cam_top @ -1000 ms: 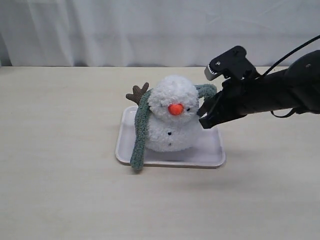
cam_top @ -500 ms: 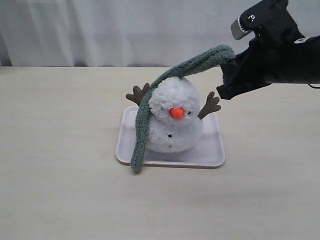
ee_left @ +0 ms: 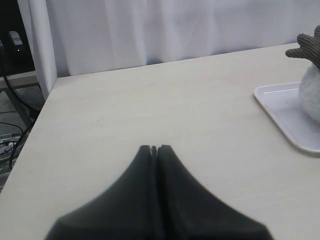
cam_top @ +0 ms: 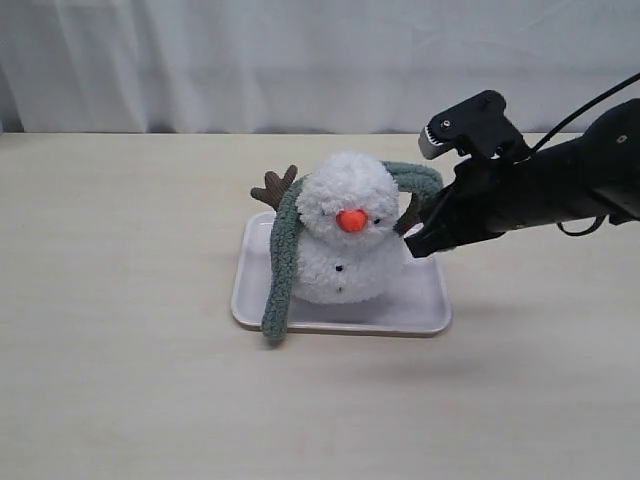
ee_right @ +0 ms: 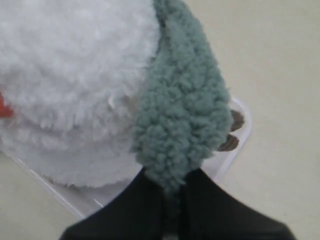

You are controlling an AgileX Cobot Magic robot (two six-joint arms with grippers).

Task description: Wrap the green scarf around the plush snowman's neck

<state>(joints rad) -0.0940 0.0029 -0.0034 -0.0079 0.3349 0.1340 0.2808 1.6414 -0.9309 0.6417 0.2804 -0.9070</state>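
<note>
Pale wood-grain tabletop (cam_top: 120,400), white curtain (cam_top: 200,60) behind. Near the middle, upright and facing the exterior camera, a small fluffy white two-ball plush snowman (cam_top: 345,265) with an orange carrot nose (cam_top: 351,220), seated in a shallow white rectangular plastic tray (cam_top: 425,305). Draped on it, a long narrow grey-green fuzzy knit scarf (cam_top: 282,265). One end hanging down the figure's side on the left of the exterior view, over the tray rim and onto the table. From there up past a brown twig arm (cam_top: 275,187), round behind the head, out again on the right. Whether seated in the neck (cam_top: 322,243) crease at the back or riding higher on the head, cannot tell. Front of the neck bare under the nose, so roughly half a turn laid, by the look of it. Other rounded end pinched between the clamped jaws of the right gripper (cam_top: 415,243), about nose height and just beside the head, fuzzy tip bunched at the black fingers and touching white fluff in the right wrist view. Long axis of the scarf lying side to side behind the head. Open path for the held end therefore across the front, below the nose, toward the hanging end. Right gripper much the nearer and holding the working end. Left gripper (ee_left: 154,149) closed on nothing, over bare table, well apart from the figure, only a tray corner and a twig arm at the edge of its view.
</note>
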